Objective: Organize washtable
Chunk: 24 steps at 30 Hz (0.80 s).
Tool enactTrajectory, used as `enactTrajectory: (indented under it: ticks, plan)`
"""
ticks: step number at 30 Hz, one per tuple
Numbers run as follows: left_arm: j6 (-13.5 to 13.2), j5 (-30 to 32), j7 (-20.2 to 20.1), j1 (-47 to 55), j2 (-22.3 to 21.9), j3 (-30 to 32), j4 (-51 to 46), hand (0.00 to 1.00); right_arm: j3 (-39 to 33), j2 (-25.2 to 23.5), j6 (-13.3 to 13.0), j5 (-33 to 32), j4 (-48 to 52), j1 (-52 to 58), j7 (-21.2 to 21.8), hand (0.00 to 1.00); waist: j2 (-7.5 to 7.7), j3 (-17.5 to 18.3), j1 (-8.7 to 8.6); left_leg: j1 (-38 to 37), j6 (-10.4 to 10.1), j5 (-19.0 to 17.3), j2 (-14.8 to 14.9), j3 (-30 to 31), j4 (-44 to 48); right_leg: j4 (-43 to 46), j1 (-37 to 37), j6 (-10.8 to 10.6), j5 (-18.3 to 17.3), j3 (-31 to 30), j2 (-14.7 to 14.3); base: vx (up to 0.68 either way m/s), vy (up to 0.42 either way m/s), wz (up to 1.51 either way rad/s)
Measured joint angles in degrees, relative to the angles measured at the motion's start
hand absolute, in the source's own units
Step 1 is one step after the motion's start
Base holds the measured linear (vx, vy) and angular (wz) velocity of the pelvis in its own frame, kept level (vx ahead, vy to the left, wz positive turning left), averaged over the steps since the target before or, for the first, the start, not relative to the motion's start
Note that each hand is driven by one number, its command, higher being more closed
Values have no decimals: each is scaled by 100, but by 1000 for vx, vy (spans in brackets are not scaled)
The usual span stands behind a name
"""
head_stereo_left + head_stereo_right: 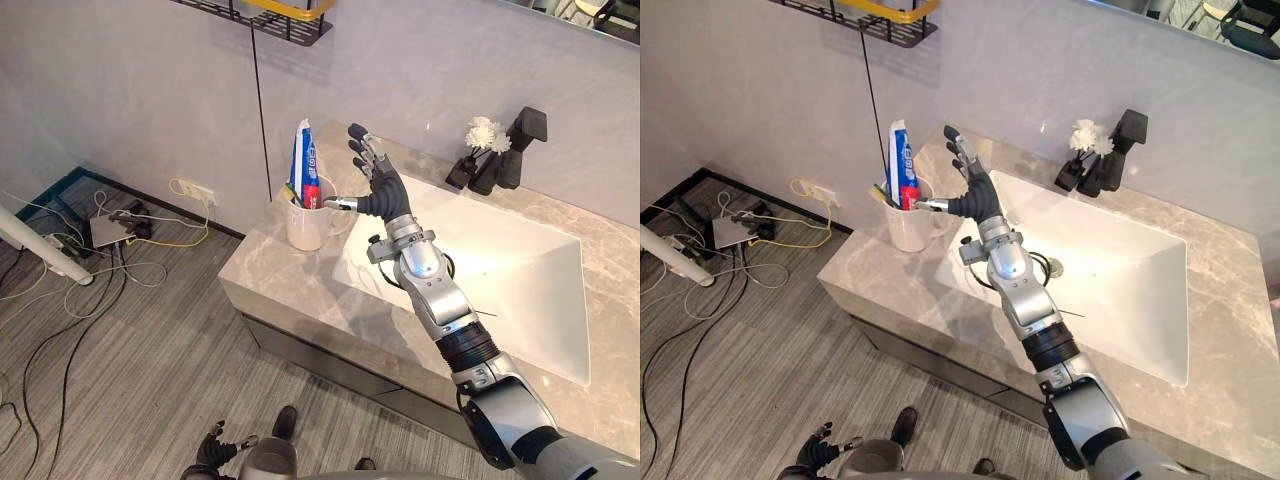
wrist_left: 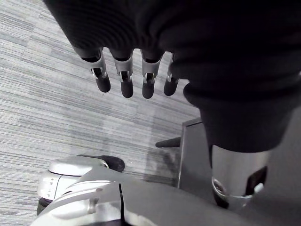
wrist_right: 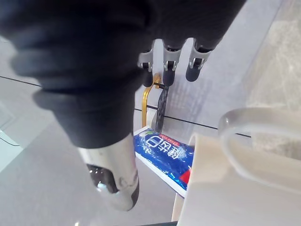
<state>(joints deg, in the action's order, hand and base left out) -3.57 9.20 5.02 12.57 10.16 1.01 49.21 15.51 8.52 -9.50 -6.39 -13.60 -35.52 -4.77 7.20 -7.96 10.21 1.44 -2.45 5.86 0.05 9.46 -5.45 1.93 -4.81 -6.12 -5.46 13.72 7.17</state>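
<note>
left hand (image 2: 124,84): hangs low at the robot's side above the grey striped floor (image 2: 42,117); fingers straight and relaxed, holding nothing; judged idle, since the work lies on the other side.

white ceramic mug with a loop handle (image 1: 308,228): stands upright near the left corner of the grey marble-pattern counter (image 1: 280,290), just beside the basin; it holds a blue, white and red toothpaste tube (image 1: 305,160), cap end down and leaning on the rim, so the mug serves as the holder that keeps the tube off the counter; a yellowish item beside the tube is too small to identify.

right hand (image 1: 382,188): raised just to the right of the mug, fingers spread and straight, thumb pointing toward the handle; it grasps nothing; contact between thumb and mug cannot be confirmed; the right wrist view shows the fingers (image 3: 169,70) extended past the mug, not wrapped round it; judged either a release or an approach.

white rectangular sink basin (image 1: 540,250): recessed in the counter beneath the right arm.

white flowers in a small dark vase (image 1: 482,135): next to the black angular faucet (image 1: 520,145), at the back edge against the wall.
</note>
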Motion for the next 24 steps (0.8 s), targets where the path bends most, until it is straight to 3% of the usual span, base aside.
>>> enactTrajectory:
  ticks: [7,10,14,19,24]
  plan:
    - [-1,0,-10,-1,2,2,39,0,-53,432,-4,51,417,-3,40,0,8,56,-20,-9,0,0,-3,1,0,5,-8,-1,0,24,7,-14,-1,2]
    - [-5,7,-41,13,0,51,96,0,-178,987,-41,156,962,-13,174,0,22,98,-79,-33,-1,0,-2,-6,-1,7,-10,-1,0,22,8,-36,-2,1]
    - [-13,44,-107,87,-6,167,123,0,-464,1720,-181,191,1709,-9,382,0,48,127,-289,-96,-1,1,13,-99,-2,31,-12,-1,1,-54,7,-24,-2,-11]
    - [-49,57,-161,116,2,194,318,0,-1669,2360,-568,25,2650,465,497,0,39,305,-493,-169,25,-23,24,-303,-6,23,13,5,9,-258,15,-15,5,-21]
    - [-69,179,-280,108,0,191,425,0,-3479,2436,-803,-268,2983,1214,426,0,-38,433,-706,-200,41,-55,62,-549,-15,-11,105,5,67,-496,1,-18,5,-24]
